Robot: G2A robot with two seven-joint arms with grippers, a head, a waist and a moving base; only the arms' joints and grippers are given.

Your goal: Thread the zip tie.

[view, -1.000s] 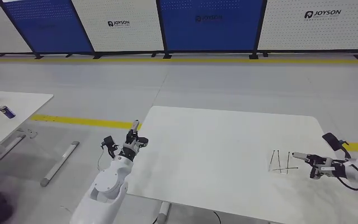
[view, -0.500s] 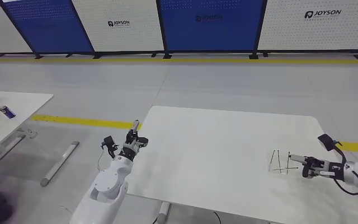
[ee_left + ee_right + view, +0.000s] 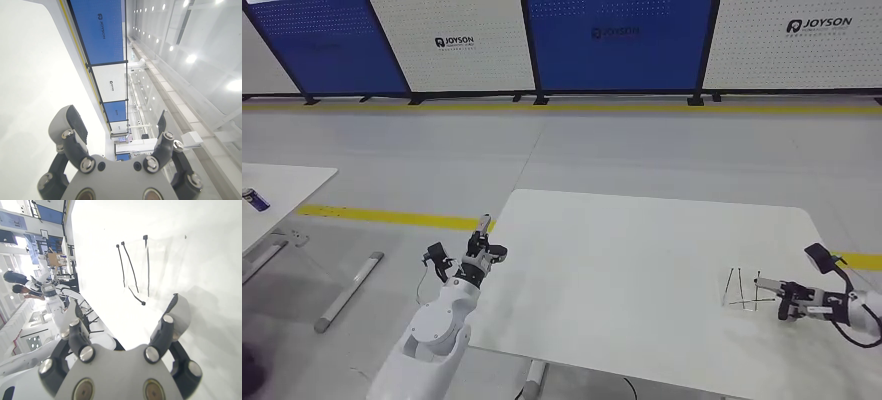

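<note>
Several black zip ties (image 3: pixel 132 270) lie loose on the white table (image 3: pixel 642 270) near its right edge; in the top view the zip ties (image 3: pixel 740 290) form a small cluster. My right gripper (image 3: pixel 124 309) hovers just short of them, open, with nothing between its fingers. Seen from the top, the right gripper (image 3: pixel 764 289) sits just right of the cluster. At the table's left edge my left gripper (image 3: pixel 121 121) stands open and holds nothing; from the top the left gripper (image 3: pixel 483 226) points away from me.
The table's right edge runs close beside the ties. A second white table (image 3: pixel 272 195) with a small can (image 3: pixel 254 200) stands far left. Blue and white partition panels (image 3: pixel 622 40) line the back of the room.
My right gripper has moved left toward the zip ties and dropped a little lower. The left arm has stayed still.
</note>
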